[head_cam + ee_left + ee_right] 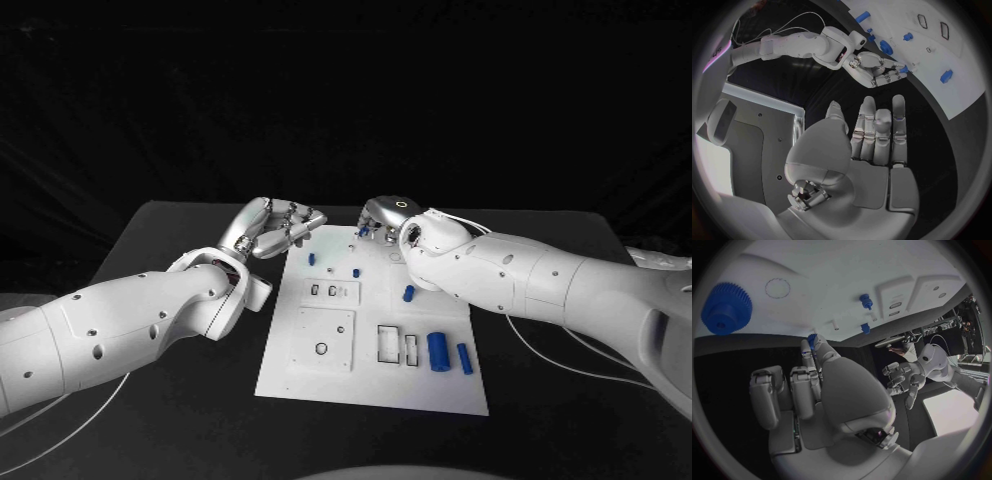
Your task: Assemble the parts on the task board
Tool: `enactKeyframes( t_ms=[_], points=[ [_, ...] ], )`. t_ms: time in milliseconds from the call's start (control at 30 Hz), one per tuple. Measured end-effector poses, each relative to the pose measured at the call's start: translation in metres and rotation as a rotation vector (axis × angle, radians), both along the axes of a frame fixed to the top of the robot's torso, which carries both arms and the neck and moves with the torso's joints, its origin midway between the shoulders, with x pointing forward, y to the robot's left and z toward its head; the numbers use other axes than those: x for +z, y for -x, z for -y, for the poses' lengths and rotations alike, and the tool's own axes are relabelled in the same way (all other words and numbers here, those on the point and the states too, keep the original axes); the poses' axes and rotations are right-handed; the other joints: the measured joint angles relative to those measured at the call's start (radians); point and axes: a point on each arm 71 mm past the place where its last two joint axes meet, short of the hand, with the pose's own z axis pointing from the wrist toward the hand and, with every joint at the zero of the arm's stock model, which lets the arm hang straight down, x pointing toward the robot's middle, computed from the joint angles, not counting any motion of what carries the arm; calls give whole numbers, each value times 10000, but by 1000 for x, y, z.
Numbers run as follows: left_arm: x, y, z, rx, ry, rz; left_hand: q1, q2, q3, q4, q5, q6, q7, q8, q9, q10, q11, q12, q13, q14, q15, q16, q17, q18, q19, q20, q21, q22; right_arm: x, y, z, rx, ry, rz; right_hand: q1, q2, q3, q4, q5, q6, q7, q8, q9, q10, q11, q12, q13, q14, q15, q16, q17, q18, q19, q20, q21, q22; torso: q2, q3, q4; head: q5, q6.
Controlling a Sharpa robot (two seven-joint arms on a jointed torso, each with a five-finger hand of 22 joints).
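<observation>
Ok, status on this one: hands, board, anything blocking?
Left robot hand open, off the task board's far-left corner. Right robot hand pinching a small blue part at the far edge. Nothing blocking.

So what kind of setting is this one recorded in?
Probably a robotics lab test bench: a black table against dark surroundings, a white task board with cut-out slots and small blue parts, and cables trailing from the arms.

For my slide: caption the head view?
The left hand hovers and the right pinches a small blue part at the far edge of the white task board.
</observation>
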Motion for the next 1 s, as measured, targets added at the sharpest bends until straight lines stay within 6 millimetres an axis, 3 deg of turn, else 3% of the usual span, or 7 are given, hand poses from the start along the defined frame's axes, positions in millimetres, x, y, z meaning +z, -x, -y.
enactKeyframes(
  t_ms=[467,1000],
  points=[
    [2,1,0,-27,28,27,-1,0,0,0,0,0,0,0,-1,0,0,0,-10,0,0,-48,-18,1,0,0,-51,1,-1,-3,-3,9,15,64,1,1,27,29,29,-9,4,2,0,21,-21,-49,1,-38,38,0,-2,0,0,0,0,-1,9,-2,-1,23,-45],
    [8,0,-3,9,32,125,39,39,0,0,0,-37,37,0,7,-34,35,-37,-24,-70,-1,-115,-66,0,0,0,-61,-7,3,-2,-5,98,-102,130,26,-25,96,41,20,-47,8,-40,8,23,-22,-89,1,-37,38,0,-3,0,0,1,0,6,134,-23,65,16,-69]
  ],
)
